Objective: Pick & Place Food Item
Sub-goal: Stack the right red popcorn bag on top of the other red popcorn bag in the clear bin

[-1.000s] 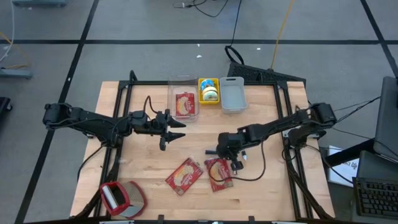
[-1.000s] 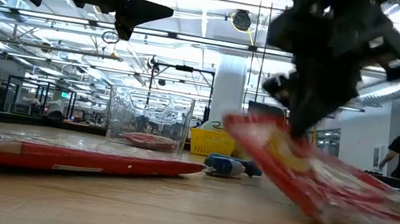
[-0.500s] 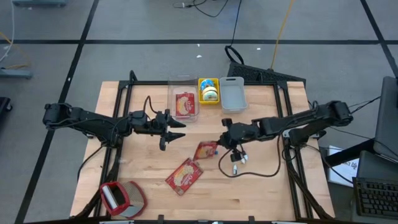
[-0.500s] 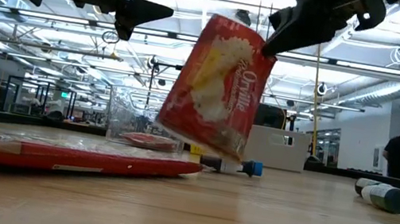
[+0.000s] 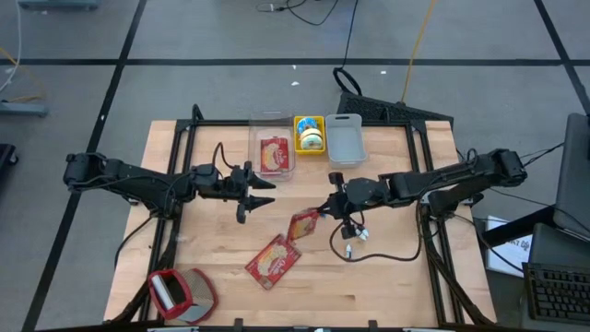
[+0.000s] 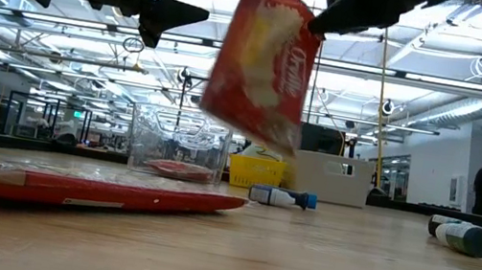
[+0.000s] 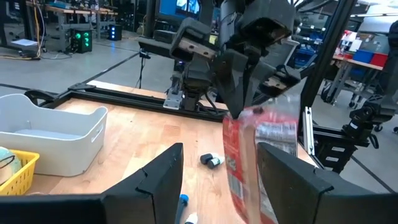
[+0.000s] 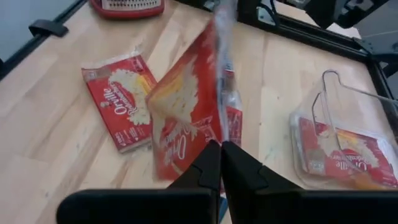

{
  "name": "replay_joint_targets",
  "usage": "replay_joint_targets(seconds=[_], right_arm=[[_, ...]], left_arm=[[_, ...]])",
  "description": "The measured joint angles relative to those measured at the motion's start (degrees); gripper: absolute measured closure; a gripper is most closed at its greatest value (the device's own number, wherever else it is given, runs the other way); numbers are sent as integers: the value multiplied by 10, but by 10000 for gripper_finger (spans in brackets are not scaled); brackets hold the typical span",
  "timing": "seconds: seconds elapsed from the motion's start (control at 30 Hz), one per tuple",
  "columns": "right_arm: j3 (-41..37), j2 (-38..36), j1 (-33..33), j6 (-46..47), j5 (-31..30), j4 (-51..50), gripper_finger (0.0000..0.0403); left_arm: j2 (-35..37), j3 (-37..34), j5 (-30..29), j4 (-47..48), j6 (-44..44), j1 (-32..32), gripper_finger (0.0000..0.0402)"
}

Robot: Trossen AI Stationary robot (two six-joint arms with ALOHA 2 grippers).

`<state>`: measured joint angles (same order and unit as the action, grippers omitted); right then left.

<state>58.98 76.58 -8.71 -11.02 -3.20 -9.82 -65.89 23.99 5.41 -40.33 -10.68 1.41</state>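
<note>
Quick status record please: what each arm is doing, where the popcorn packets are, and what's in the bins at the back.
right gripper: jaws shut on a popcorn packet, hanging clear above the table
left gripper: jaws open, empty, waiting over the table's left half
packet on table: flat, near the front middle
clear bin: one packet inside
yellow basket: contents unclear
grey bin: looks empty
red item: front left corner

Bright, even overhead light; ceiling strip lamps (image 6: 235, 52) glare in the low view, and the hanging red plastic popcorn packet (image 6: 265, 59) blurs.
</note>
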Motion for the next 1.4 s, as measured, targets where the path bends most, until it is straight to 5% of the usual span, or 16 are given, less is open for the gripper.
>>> replay_joint_targets(seconds=[0.77,1.4], right_arm=[[-4,-177,0,9,-11,-28,403],[-137,-322,0,73,-38,1,403]], left_arm=[[0,0,0,-1,0,0,194],[0,0,0,-1,-1,0,194]])
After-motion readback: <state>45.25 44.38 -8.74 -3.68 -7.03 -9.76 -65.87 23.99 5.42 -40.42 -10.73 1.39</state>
